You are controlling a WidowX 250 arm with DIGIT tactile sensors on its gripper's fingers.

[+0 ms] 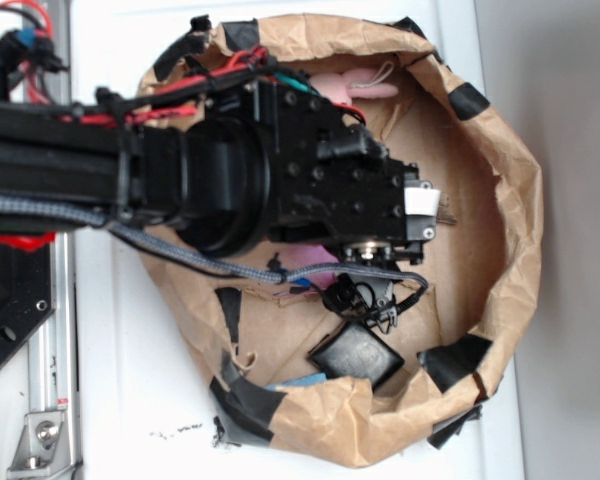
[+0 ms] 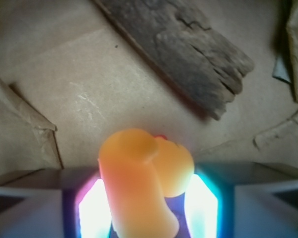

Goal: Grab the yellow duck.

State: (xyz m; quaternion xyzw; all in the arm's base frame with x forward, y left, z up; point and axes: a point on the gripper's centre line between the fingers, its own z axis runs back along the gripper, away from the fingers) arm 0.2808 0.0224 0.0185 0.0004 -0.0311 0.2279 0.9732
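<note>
Fingers (image 2: 94, 210) glow white, rimmed magenta on the left pad and cyan on the right, and both press against the duck (image 2: 141, 183) from either side. Gripper (image 2: 145, 208) is thus clamped on the duck, which fills the gap between the pads at the near bottom edge of the wrist view. Duck reads as smooth orange-yellow, rounded, with a small red spot at its far top edge. Whether it is lifted off the floor or touching it cannot be told.

Behind the duck: brown cardboard floor (image 2: 89, 84), creased, with a torn paper flap at the left. A weathered grey wood piece (image 2: 188, 49) lies diagonally in the far right part of the wrist view, well apart from the duck.

Exterior view: black arm (image 1: 180, 170) reaches in from the left over a crumpled paper bin (image 1: 515, 200), its rim patched with black tape. The arm's bulk hides the gripper tips and the duck in this view. A pink plush (image 1: 355, 85) shows at the far inner wall, partly hidden by the arm. A black square block (image 1: 358, 355) lies on the bin floor near the lower rim. Bin sits on a white table (image 1: 120, 400).
</note>
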